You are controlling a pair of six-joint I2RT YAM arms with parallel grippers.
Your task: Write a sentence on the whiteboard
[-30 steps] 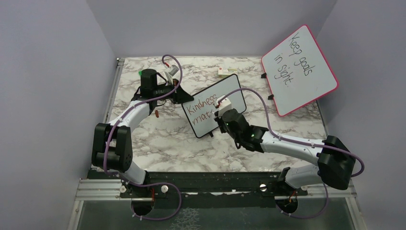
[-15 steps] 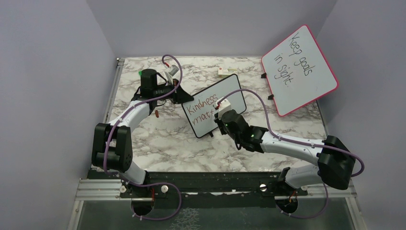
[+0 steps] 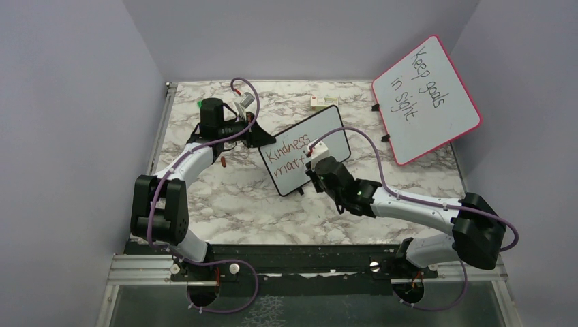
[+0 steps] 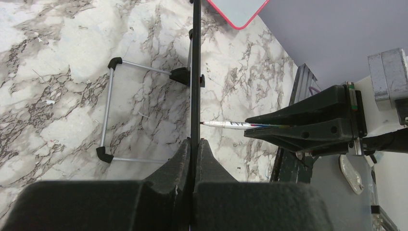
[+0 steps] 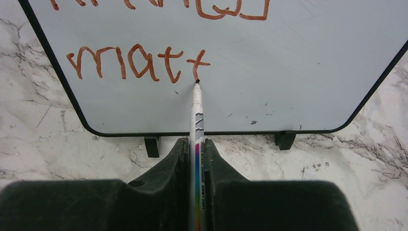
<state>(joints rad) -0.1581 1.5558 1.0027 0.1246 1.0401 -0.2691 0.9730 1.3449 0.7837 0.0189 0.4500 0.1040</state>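
Your right pincer (image 5: 196, 144) is clamping the marker (image 5: 197, 108) tight between both fingers, and the tip is touching the whiteboard (image 5: 298, 67) just at the foot of the second "t". The sentence (image 5: 139, 62) is reading "Kindness" on the top line and "matt" on the second, so you are working partway through the second word, with a third line not yet begun. For the next move, I judge you are needing a small lift and a short shift right to start the "e", with light, even pressure so the board is not tipping back. Your left pincer (image 4: 195, 144) is pinching shut on the board's thin left edge and bracing it. The board is standing on its little feet near the middle of the worktop (image 3: 232, 197), somewhat toward the far edge. The right arm is reaching low and diagonally from the near right corner, wrist facing the board; the left arm is bending up the left side, wrist turning inward.
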